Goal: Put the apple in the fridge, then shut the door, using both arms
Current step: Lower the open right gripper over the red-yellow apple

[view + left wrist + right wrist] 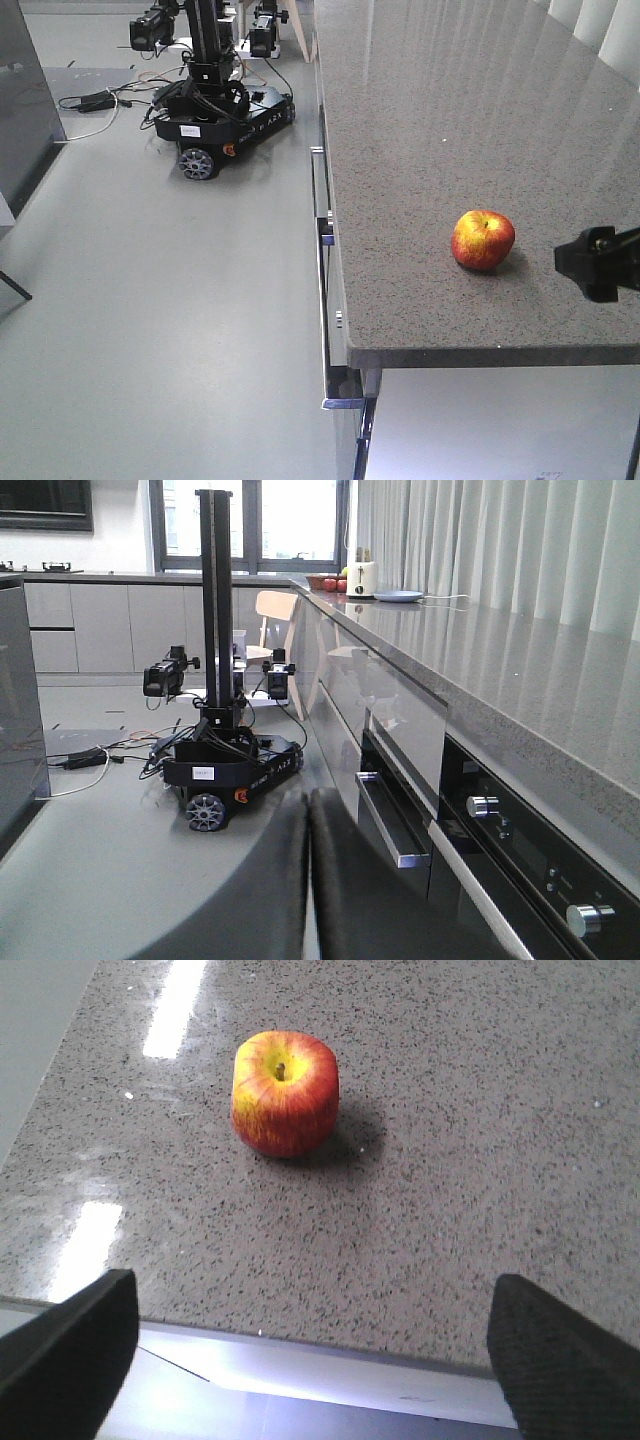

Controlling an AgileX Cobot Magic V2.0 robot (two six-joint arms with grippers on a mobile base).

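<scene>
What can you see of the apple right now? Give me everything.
The apple is round and glossy, red streaked with yellow-orange, and yellow around the stem dimple, which faces up. It looks whole and unmarked. It sits upright on the speckled grey countertop, not far from its edge, casting a small shadow. Only the countertop touches it. The right gripper is open and short of it.

Right tool [315, 1355], black, finely textured fingers [565, 1360]

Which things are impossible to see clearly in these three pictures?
Front view: the right edge cuts off the right gripper; its arm is unseen.
Front view: the left edge cuts the dark grey panel; what it belongs to is unclear.
Left wrist view: the items far along the countertop are too small.
</scene>
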